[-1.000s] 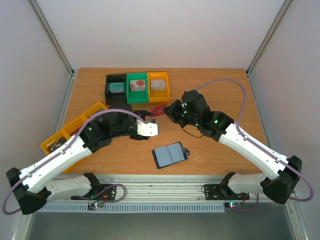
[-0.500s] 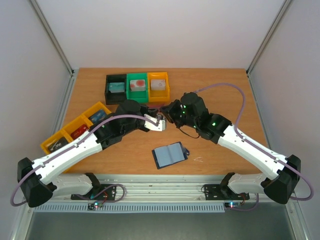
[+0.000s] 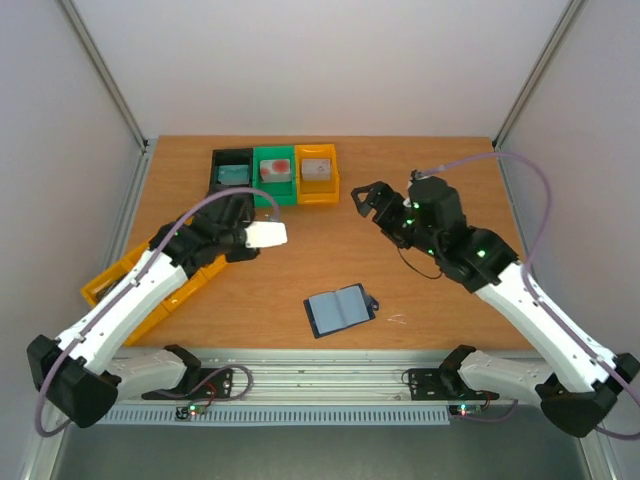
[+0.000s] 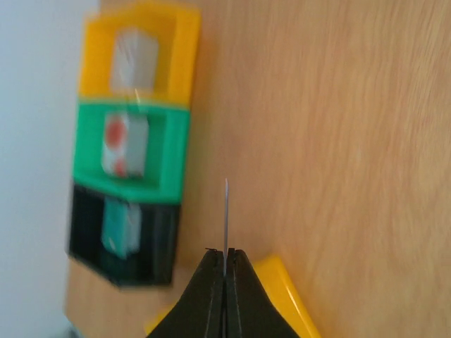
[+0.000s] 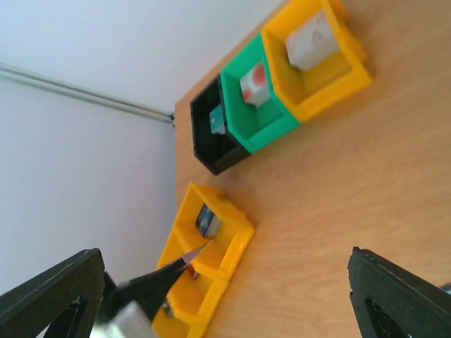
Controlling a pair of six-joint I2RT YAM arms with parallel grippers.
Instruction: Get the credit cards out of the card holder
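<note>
The card holder lies open on the table near the front, slate blue with a small black tab, and no gripper touches it. My left gripper is shut on one of the credit cards, a thin card seen edge-on and sticking out past the fingertips. From the right wrist view that card hangs over the yellow row of bins. My right gripper stands open and empty above the table, right of the bins at the back.
Black, green and yellow bins at the back each hold a small box. The yellow row of bins at the left is partly hidden under my left arm. Its end compartment holds a dark box.
The two grippers met over the table's middle on a red card. The left shut on it, the right opened and drew back right, and the left arm swung left with the card.
</note>
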